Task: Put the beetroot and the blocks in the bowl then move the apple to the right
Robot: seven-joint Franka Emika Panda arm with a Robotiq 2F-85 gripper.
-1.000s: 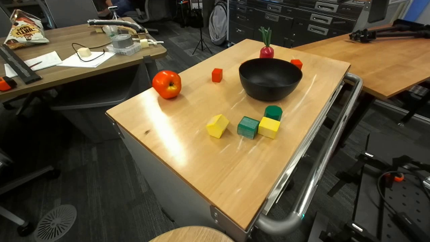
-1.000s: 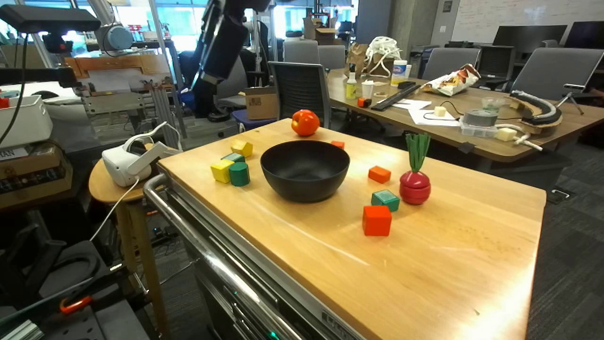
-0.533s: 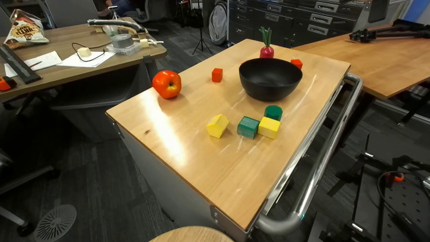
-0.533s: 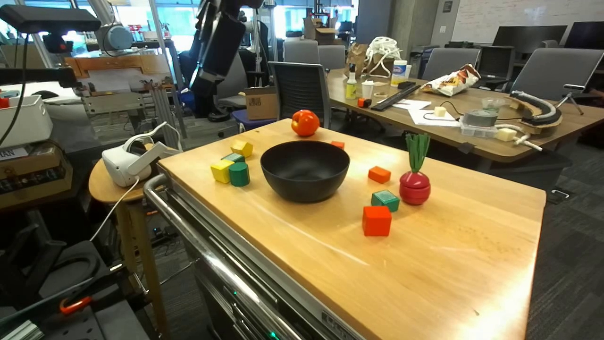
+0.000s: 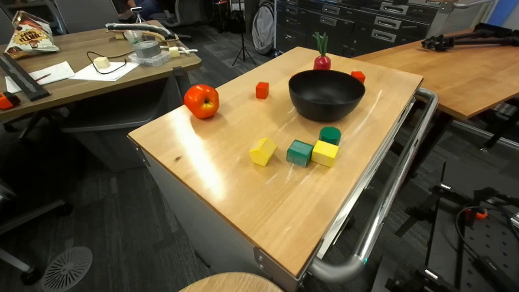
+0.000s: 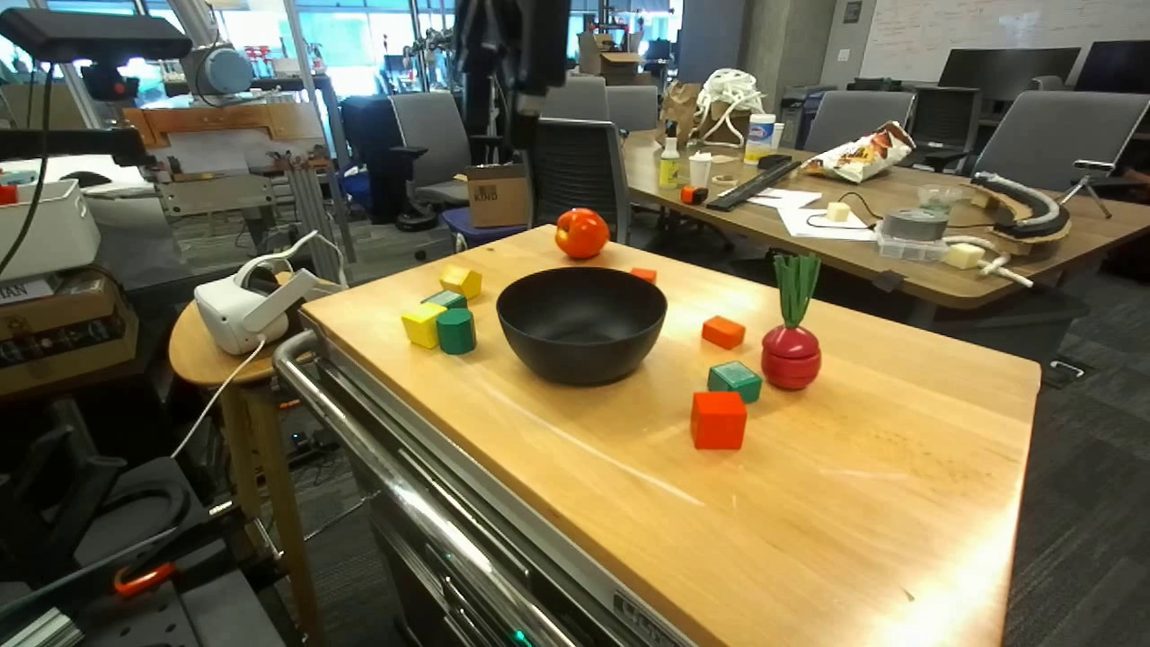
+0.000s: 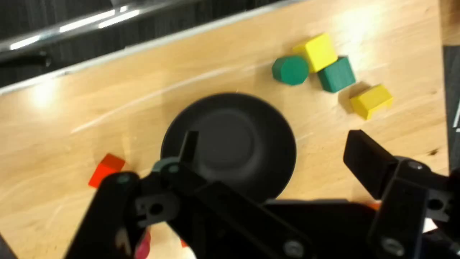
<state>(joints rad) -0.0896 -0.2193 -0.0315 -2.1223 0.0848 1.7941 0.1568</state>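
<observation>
Beetroot (image 6: 791,359), dark red with green stalks, standing upright on a wooden cart top (image 6: 853,512), outside the bowl (image 6: 581,350) and well apart from it. Nearest in an exterior view, in front of the beetroot, a red cube (image 6: 718,422); just behind that, a green block (image 6: 734,382), contact between the two hard to tell. A little deeper, near the beetroot, an orange-red block (image 6: 723,332). Next, the wide black bowl, mouth facing up. Above the cart top, a dark two-finger gripper (image 7: 272,139), released: in the wrist view, fingers (image 7: 370,165) spread wide apart, with the bowl in sight between them. Beside the bowl, a tight group of green cylinder (image 6: 456,332), yellow cube (image 6: 420,325) and green rectangular block (image 6: 446,300); slightly farther, set just apart, a yellow house-shaped block (image 6: 461,283). Behind the bowl, partly hidden, another red cube (image 6: 643,275). At the far corner of the cart top, a round red-orange apple (image 6: 581,234). Beyond, a brown table (image 6: 1056,256) with a roll of grey tape (image 6: 915,228) and a chip bag (image 6: 861,155). Farther back, grey office chairs (image 6: 1065,135); on the rear wall, a whiteboard (image 6: 970,22).
</observation>
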